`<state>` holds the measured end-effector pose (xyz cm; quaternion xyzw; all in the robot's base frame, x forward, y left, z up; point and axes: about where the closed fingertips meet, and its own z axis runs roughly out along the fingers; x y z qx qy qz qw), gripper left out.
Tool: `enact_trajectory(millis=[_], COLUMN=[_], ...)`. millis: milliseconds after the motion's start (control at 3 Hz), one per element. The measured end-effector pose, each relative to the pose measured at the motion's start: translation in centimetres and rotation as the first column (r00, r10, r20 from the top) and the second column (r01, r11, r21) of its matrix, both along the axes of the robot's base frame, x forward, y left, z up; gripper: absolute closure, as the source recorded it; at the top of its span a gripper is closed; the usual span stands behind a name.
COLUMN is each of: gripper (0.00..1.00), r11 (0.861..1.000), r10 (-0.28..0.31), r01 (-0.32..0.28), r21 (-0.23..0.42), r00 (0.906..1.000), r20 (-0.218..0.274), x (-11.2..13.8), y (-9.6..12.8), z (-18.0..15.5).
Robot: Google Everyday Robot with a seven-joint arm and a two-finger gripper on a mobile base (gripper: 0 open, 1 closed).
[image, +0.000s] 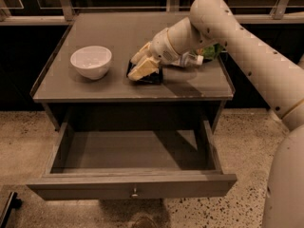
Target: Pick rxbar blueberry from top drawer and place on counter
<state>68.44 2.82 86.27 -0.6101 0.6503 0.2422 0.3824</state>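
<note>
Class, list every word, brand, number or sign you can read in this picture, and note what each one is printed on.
No text here can be read.
rxbar blueberry, on the counter under the gripper: print too faint to read.
White bottle and green bag behind the arm: mostly hidden, unreadable.
Bowl and top drawer front: no markings visible.

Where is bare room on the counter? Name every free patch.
Free: the counter behind the bowl, and its front strip right of the rxbar blueberry. Crowded: the middle right, where the hand sits over the bar beside the white bottle and green bag.
</note>
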Motion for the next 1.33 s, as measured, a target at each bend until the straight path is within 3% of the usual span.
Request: enact_trajectory(millis=[1000,1333], gripper=[0.13,0.0], r11=[1.0,1.0], r10=[0.001,0.001], r01=[-0.001,-0.001], r21=[-0.001,-0.001], r00=[1.0,1.0], r20=[-0.002,-0.002], x=[-0.04,-0.04], y=[0.06,0.06], z=[-0.09,-0.09])
